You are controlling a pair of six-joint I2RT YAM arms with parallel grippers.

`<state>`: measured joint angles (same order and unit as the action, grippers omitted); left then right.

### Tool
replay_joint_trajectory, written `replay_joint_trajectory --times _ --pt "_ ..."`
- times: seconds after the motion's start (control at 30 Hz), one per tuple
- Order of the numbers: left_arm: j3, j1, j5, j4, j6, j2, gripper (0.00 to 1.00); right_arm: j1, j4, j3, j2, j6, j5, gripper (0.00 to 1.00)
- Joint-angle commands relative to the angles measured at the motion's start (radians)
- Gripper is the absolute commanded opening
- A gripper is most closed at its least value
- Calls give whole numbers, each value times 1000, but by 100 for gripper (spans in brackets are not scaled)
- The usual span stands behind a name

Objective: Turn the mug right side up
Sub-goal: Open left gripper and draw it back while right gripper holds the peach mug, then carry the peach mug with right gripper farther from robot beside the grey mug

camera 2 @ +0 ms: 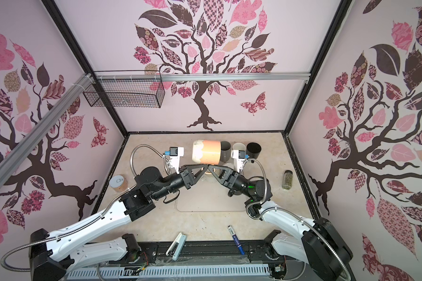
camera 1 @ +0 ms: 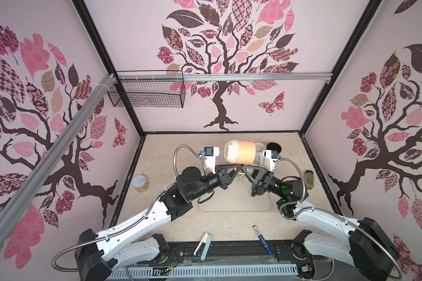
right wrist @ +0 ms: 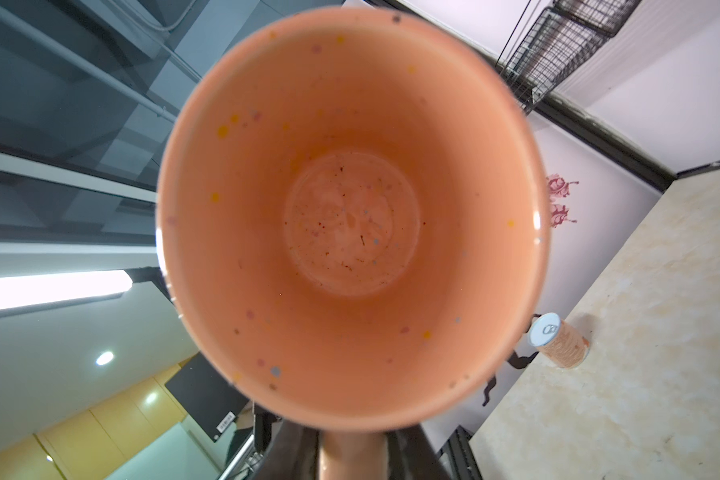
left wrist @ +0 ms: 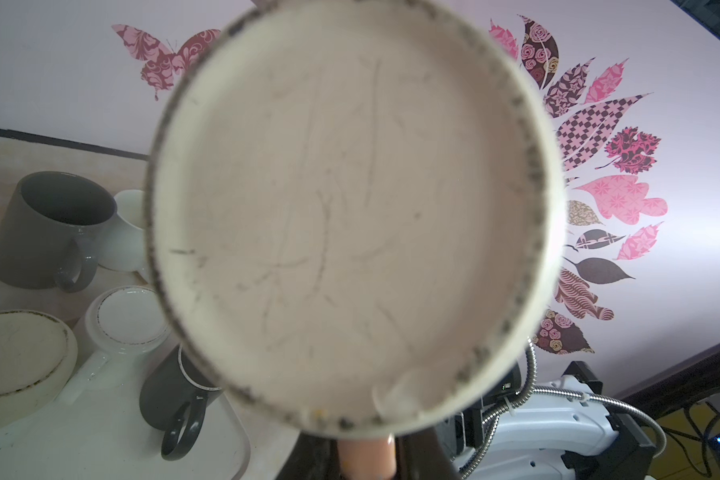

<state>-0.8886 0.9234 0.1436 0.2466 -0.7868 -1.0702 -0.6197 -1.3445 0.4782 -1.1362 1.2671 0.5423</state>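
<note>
the mug [camera 1: 240, 152] hung sideways above the tabletop [camera 1: 229, 223], base toward the left gripper [camera 1: 236, 167], mouth toward the right gripper [camera 1: 247, 168]; both sets of fingers were clenched on its handle [left wrist: 364, 457], likely sharing the hold mid-turn.

Mug [camera 1: 241, 152] glossy ceramic (base unglazed, scuffed).

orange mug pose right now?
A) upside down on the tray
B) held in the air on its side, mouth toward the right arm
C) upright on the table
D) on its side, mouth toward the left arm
B: in a top view the orange mug hangs sideways in the air; the left wrist view faces its cream base, and the right wrist view looks straight into its open mouth.
</note>
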Motion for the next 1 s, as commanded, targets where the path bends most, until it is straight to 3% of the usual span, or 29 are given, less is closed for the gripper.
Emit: replay_joint_trajectory --times 0.0,0.17,0.27,0.33,0.37,0.5,0.7,0.87,0.97 --pt "4 15 60 27 20 6 0 -12 -62 79 -5 -19 2 0" --pt "19 16 47 -39 47 24 0 -11 -9 106 -4 -36 27 0" --pt "-16 16 -107 -264 95 63 65 -9 158 148 18 -109 48 0" --pt "-23 16 -272 -370 126 105 89 -8 261 176 36 -166 46 0" --pt "-19 15 -336 -401 150 131 96 -8 338 199 48 -206 34 0" --pt "-19 -8 -524 -520 192 203 96 -8 724 335 65 -384 -51 0" --pt "-77 -153 -442 -783 232 170 96 -10 1349 664 -76 -645 -353 0" --pt "-15 -159 -449 -739 261 189 94 -10 1538 851 -243 -741 -549 0" --pt "-6 -161 -452 -728 271 182 93 -12 1625 974 -355 -787 -602 0"
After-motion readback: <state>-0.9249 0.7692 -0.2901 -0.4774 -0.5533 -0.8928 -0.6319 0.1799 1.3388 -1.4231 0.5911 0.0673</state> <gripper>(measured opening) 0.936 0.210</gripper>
